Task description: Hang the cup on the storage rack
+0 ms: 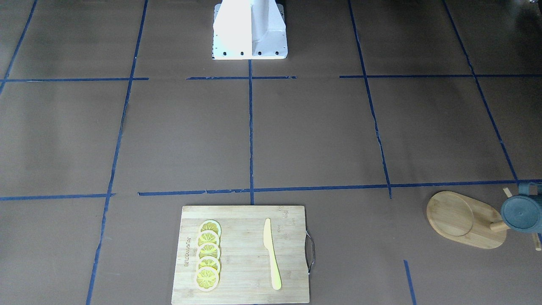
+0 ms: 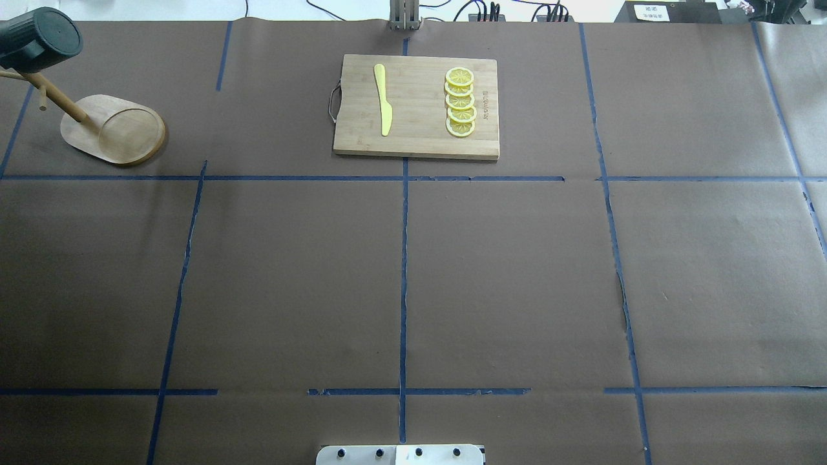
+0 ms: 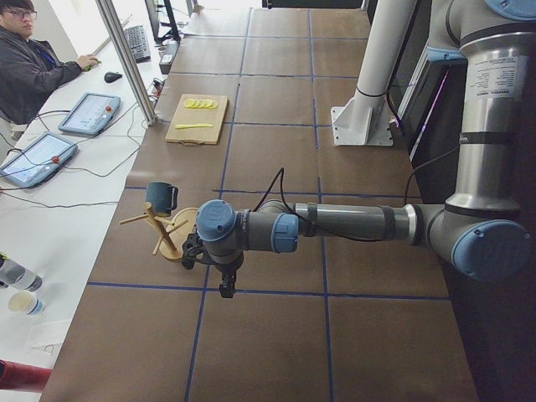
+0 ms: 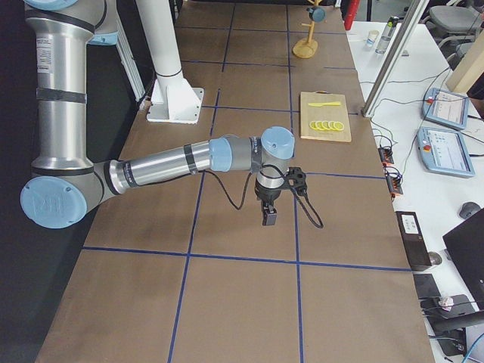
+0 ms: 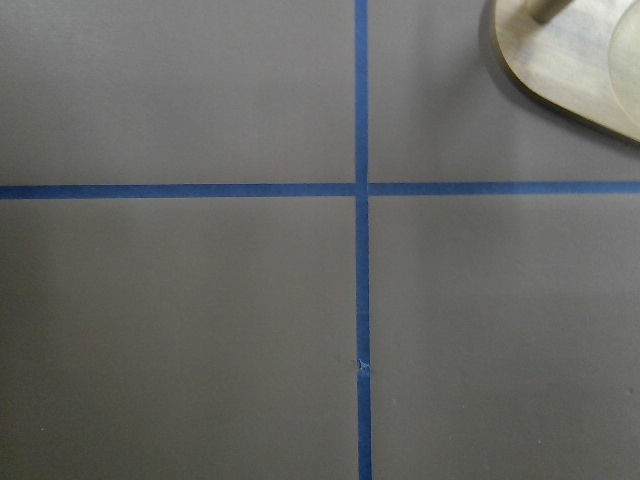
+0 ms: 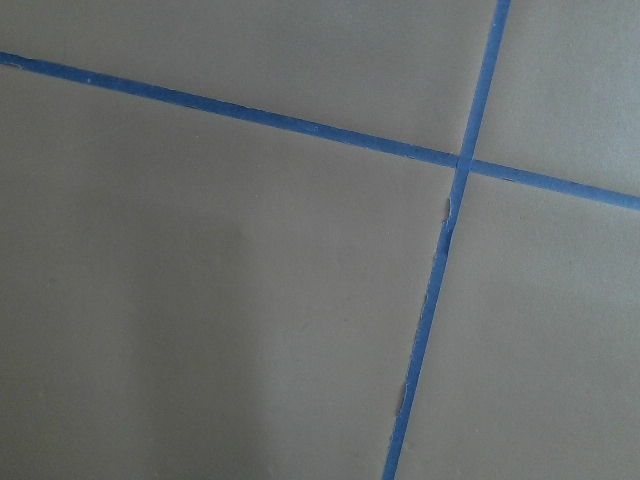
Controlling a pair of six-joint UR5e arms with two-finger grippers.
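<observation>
The dark teal cup (image 1: 521, 212) hangs tilted on a peg of the bamboo storage rack (image 1: 461, 220), its bottom facing the camera. The overhead view has the cup (image 2: 40, 39) at the far left corner, over the storage rack's oval base (image 2: 113, 129). From the left end, the cup (image 3: 161, 197) sits on top of the rack (image 3: 172, 234). My left gripper (image 3: 227, 289) hangs just beside the rack, apart from it, pointing down; I cannot tell if it is open. My right gripper (image 4: 269, 218) hovers over bare table; cannot tell its state either. The rack's base edge (image 5: 570, 60) shows in the left wrist view.
A bamboo cutting board (image 2: 413, 139) at the far middle carries lemon slices (image 2: 460, 102) and a yellow knife (image 2: 383, 97). The white robot base (image 1: 250, 29) stands at the near edge. A person (image 3: 33, 59) sits at a desk with tablets (image 3: 88, 113) beyond the table.
</observation>
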